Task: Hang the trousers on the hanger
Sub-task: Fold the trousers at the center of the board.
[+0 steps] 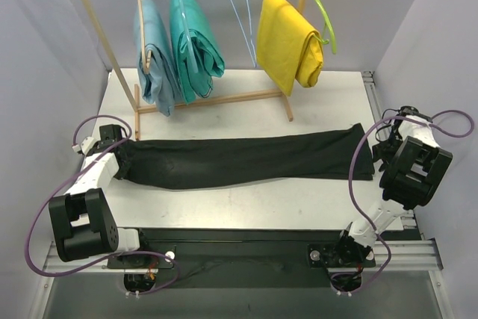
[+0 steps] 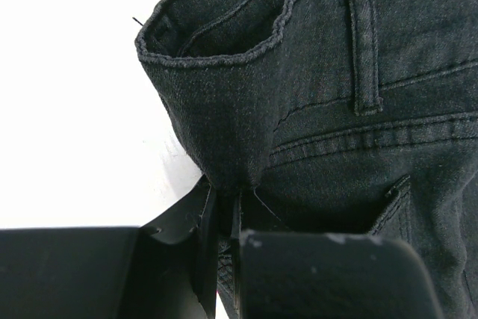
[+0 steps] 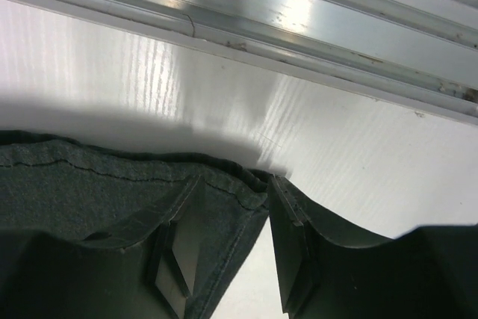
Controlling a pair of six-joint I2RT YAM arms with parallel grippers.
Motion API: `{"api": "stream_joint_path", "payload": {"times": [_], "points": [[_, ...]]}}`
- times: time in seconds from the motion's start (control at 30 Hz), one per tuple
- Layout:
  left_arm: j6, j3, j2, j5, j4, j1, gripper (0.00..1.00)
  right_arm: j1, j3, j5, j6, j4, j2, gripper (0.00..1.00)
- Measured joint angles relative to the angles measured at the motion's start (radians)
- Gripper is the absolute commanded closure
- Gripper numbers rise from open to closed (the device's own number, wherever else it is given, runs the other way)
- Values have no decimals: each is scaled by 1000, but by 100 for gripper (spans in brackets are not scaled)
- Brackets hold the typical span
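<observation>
The black trousers [image 1: 239, 160] lie stretched flat across the table, waist to the left and hems to the right. My left gripper [image 1: 119, 156] is at the waist end. In the left wrist view it [image 2: 222, 192] is shut on a fold of the waistband fabric [image 2: 336, 110]. My right gripper [image 1: 378, 152] is at the hem end. In the right wrist view it [image 3: 237, 184] is open, with the hem corner [image 3: 89, 184] lying between its fingers. The light-blue wire hanger [image 1: 239, 5] hangs empty on the rail at the back.
A wooden rack [image 1: 216, 100] stands at the back of the table. On its rail hang a pale blue garment [image 1: 153, 57], teal trousers [image 1: 194, 42], and yellow trousers [image 1: 287, 39] on a lime-green hanger [image 1: 317, 5]. A metal rail [image 3: 299, 20] runs along the table's right edge.
</observation>
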Motion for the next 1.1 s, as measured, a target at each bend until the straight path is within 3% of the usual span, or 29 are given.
{"api": "stream_joint_path", "payload": {"times": [0.4,0.57,0.67,0.83,1.1], "points": [[2,0,0,1,0,0,100,0,-32,-19,5,63,32,60],[-2,0,0,2,2,0,100,0,-42,-21,5,71,32,64],[-3,-1,0,2,2,0,100,0,-48,-23,9,75,34,72],[-3,-1,0,2,2,0,100,0,-50,-29,13,85,37,97],[-3,-6,-5,2,5,0,100,-2,-57,-26,8,87,30,100]]}}
